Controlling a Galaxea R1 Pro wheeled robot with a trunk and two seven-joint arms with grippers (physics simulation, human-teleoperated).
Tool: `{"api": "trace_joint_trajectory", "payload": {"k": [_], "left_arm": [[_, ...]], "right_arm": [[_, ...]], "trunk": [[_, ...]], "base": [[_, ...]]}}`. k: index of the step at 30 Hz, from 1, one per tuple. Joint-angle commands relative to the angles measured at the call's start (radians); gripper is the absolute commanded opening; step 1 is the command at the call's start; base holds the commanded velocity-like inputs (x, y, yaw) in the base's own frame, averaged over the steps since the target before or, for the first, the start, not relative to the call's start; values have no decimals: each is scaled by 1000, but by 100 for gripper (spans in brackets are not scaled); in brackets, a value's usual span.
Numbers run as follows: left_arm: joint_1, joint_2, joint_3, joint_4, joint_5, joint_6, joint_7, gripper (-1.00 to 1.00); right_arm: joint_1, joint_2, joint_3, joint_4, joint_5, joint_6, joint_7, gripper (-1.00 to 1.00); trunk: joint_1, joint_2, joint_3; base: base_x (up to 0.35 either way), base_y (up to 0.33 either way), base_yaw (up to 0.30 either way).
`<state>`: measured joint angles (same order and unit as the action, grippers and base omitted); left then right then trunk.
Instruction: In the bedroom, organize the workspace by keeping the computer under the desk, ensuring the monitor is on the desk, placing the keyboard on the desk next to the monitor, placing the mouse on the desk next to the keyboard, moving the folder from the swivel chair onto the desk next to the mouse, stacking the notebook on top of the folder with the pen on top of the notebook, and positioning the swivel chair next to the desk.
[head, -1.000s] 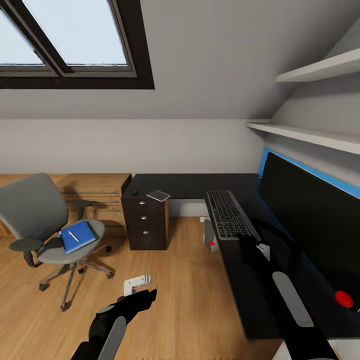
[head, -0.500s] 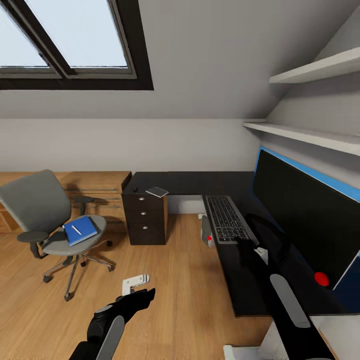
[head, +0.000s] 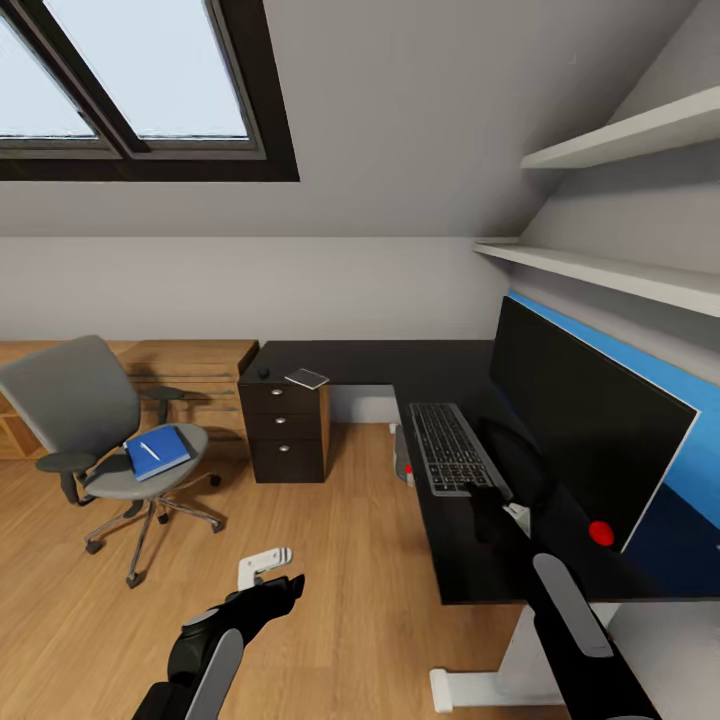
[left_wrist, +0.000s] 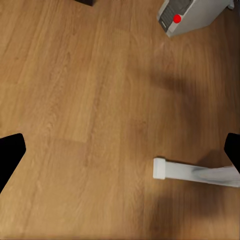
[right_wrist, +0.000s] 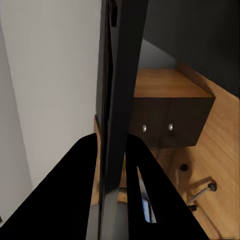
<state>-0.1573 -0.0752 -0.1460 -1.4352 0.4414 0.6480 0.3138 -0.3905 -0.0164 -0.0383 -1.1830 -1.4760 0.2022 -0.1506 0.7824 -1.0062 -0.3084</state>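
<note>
My right gripper (head: 486, 506) is shut on the near end of the keyboard (head: 449, 447), which is held above the black desk (head: 370, 365) in front of the monitor (head: 573, 418). In the right wrist view both fingers (right_wrist: 82, 185) clamp the keyboard's thin edge (right_wrist: 117, 100). The mouse (head: 263, 373) and notebook (head: 307, 378) rest above the drawer unit (head: 286, 432). On the swivel chair (head: 95, 425) lies the blue folder (head: 160, 455) with the pen (head: 147, 451) on it. The computer (head: 403, 462) stands under the desk. My left gripper (head: 284, 588) hangs open over the floor.
A light wooden cabinet (head: 190, 375) runs along the back wall behind the chair. Two wall shelves (head: 610, 278) hang above the monitor. The desk's white foot (head: 470, 690) is near me, and a small white piece (head: 262, 563) is part of my left gripper.
The head camera has pulled back, so more of the desk's near end shows. The keyboard has moved above the desk toward me in my right gripper.
</note>
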Motion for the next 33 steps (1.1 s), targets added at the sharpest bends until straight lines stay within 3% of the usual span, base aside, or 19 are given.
{"api": "trace_joint_trajectory", "payload": {"k": [1,8,18,24,28,33], "left_arm": [[-1,0,2,-2,11,3,9,100],[-1,0,8,-2,11,2,8,100],[-1,0,8,-2,11,2,7,100],[-1,-1,8,-2,11,2,7,100],[-1,-1,8,-2,11,2,7,100],[0,-1,8,-2,11,2,7,100]], "right_arm": [[-1,5,-1,1,-8,4,-4,-100],[-1,30,0,13,-1,0,-4,-100],[-2,33,0,61,6,-55,-4,-100],[-3,37,3,91,8,-143,-4,-100],[-3,42,33,94,8,-151,-5,-100],[-4,41,37,112,15,-152,-6,-100]], "trunk": [[0,-1,-1],[0,-1,-1],[0,-1,-1],[0,-1,-1],[0,-1,-1],[0,-1,-1]], "base": [[-7,-6,0],[-2,-2,0],[0,0,0],[0,0,0],[33,0,0],[32,0,0]]}}
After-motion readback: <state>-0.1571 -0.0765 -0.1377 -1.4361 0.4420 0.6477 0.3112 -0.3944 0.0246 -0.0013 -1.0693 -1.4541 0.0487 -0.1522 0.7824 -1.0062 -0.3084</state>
